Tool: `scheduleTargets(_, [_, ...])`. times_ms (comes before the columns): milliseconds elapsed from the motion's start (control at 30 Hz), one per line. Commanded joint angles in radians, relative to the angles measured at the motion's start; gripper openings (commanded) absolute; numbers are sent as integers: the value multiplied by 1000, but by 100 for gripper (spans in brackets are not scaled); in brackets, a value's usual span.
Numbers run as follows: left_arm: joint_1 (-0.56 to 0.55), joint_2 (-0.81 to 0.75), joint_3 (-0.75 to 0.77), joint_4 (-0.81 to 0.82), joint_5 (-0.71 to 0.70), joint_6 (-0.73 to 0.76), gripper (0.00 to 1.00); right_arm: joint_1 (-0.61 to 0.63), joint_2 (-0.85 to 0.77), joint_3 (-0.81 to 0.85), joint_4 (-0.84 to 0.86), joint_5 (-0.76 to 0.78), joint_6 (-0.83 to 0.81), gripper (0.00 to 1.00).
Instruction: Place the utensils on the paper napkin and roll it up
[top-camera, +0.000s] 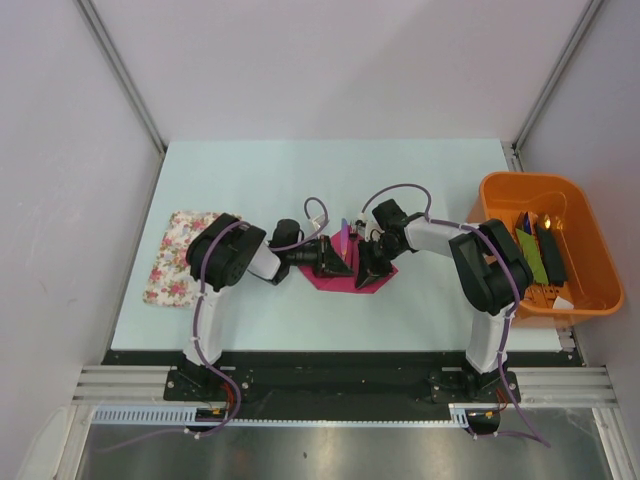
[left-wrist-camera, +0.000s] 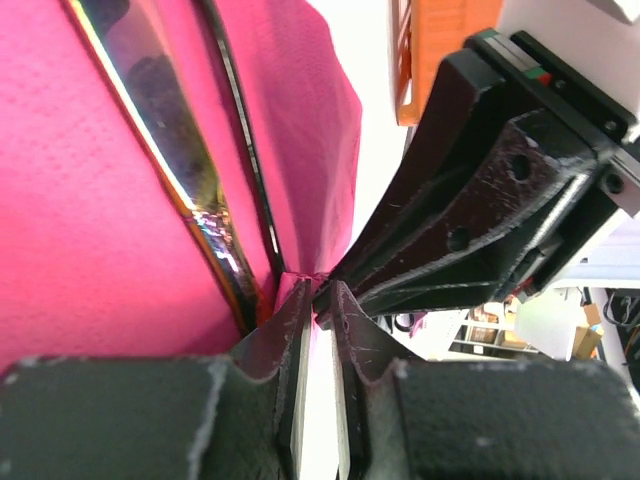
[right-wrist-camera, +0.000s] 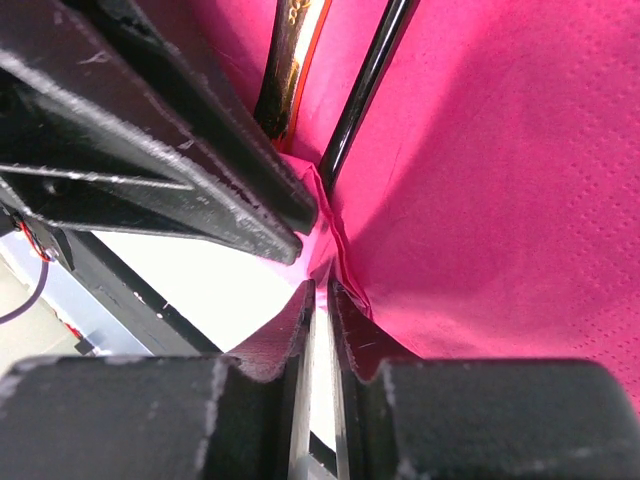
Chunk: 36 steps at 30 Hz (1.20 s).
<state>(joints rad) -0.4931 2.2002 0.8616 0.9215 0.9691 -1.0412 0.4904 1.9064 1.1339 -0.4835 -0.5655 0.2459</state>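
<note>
The magenta paper napkin (top-camera: 335, 283) lies at the table's middle, its edges lifted round the utensils. A purple utensil end (top-camera: 346, 235) sticks up between the two grippers. In the left wrist view a shiny iridescent utensil (left-wrist-camera: 185, 170) and a thin black one (left-wrist-camera: 245, 150) lie in the napkin's (left-wrist-camera: 90, 230) fold. My left gripper (left-wrist-camera: 318, 290) is shut on a pinch of napkin edge. Tip to tip with it, my right gripper (right-wrist-camera: 322, 288) is shut on the napkin (right-wrist-camera: 500, 200) beside the same utensils (right-wrist-camera: 290, 50). From above, the left gripper (top-camera: 343, 262) and right gripper (top-camera: 364, 264) nearly touch.
An orange tub (top-camera: 590, 300) with green and black items stands at the right edge. A floral cloth mat (top-camera: 180, 255) lies at the left, partly under the left arm. The right gripper's black fingers (left-wrist-camera: 480, 200) fill the right of the left wrist view.
</note>
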Motion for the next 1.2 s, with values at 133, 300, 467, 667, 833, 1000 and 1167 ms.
scheduleTargets(133, [1,27,36,19,-6,-8,17,-64,-47,47,-13,20,-2,31])
scheduleTargets(300, [1,32,33,11,-7,-3,16,-157,-86,70,-59,-42,4,48])
scheduleTargets(467, [2,29,33,0,-4,4,16,-225,-99,61,-110,18,-30,62])
scheduleTargets(667, [2,29,33,-12,-6,13,16,-253,-101,40,-144,128,-68,70])
scheduleTargets(833, [2,29,34,-7,-6,12,16,-236,-47,29,-144,104,-73,70])
scheduleTargets(1000, [4,24,28,-7,-6,15,16,-231,25,36,-96,-116,-28,67])
scheduleTargets(1167, [5,23,30,-10,-6,18,15,-227,48,44,-9,-261,16,63])
